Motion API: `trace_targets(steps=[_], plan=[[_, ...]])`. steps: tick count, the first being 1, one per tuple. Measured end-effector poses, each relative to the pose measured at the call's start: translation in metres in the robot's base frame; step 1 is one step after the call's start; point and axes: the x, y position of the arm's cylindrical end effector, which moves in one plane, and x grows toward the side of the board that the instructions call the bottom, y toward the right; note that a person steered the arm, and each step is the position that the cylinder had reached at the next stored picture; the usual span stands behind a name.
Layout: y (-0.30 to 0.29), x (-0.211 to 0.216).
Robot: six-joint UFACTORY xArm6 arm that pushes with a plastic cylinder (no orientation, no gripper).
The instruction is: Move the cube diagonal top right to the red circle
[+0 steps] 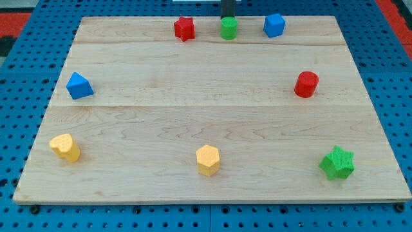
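Camera view: my tip hidden behind green cylinder (228,28)

My rod (228,8) enters at the view's top edge, a short dark upright stub, cut off above by the frame so nothing of the arm beyond it shows. It stands directly behind the green cylinder (228,28), on that block's far side toward the view's top, centred on it left to right. My tip (228,17) sits where the rod meets the cylinder's upper rim; whether it touches the cylinder or stands just clear behind it cannot be told, since the cylinder hides the very end. The rod looks vertical, with no visible tilt.
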Motion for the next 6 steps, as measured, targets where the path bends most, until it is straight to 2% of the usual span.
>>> trace_targets(steps=[1,2,3,4,5,6], plan=[[0.041,0.000],[0.100,0.020],[0.121,0.055],[0.133,0.075],[0.141,0.075],[0.111,0.113]])
